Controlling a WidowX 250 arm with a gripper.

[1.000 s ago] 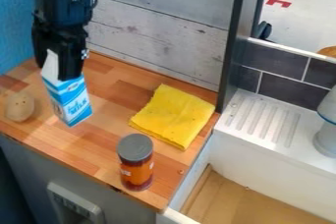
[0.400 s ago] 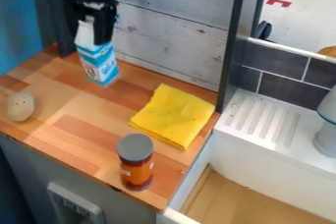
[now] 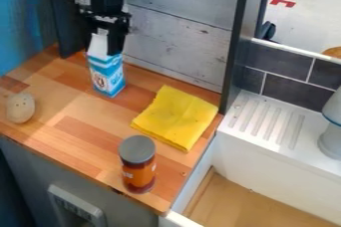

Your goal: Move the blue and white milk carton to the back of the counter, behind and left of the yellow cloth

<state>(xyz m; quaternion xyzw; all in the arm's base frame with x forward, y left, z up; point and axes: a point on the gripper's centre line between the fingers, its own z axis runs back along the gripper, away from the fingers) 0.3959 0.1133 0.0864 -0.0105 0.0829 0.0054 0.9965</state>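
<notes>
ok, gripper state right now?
Gripper: closed on the top of the blue-and-white carton, which looks upright.

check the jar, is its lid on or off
On: the grey lid covers the top of the jar, which stands upright.

shows a yellow cloth on the desk, a grey-lidded jar upright nearby, a pale oval thing well apart, a white sink alongside.

The near jar looks shiny and smooth, with a dull grey lid. The yellow cloth looks soft and creased. The counter is smooth wood.
</notes>
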